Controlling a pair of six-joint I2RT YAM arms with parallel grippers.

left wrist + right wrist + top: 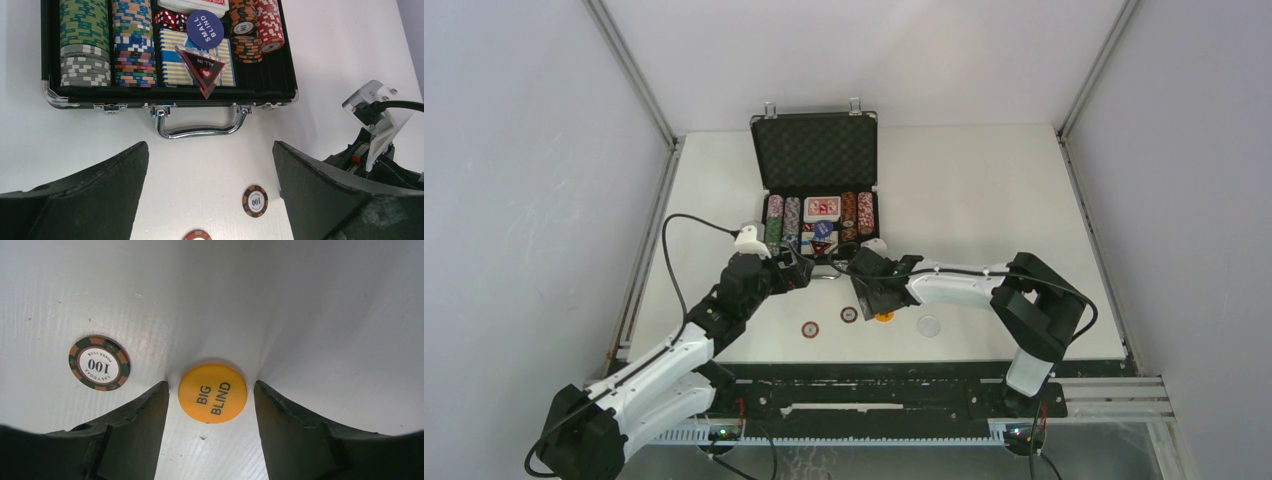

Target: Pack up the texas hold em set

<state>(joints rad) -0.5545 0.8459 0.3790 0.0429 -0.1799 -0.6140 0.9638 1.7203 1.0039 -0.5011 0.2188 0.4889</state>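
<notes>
Currently the released right gripper [211, 386] straddles a "BIG BLIND" button [212, 393] beside a "100" chip [99, 363].

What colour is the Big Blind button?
The button is orange, black lettering; clearest in right wrist view.

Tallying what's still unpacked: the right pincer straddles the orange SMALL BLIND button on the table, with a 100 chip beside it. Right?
Not quite: the orange button reads BIG BLIND, as the right wrist view shows. The rest holds: the right pincer straddles it on the table, jaws open, with the 100 chip beside it.
</notes>
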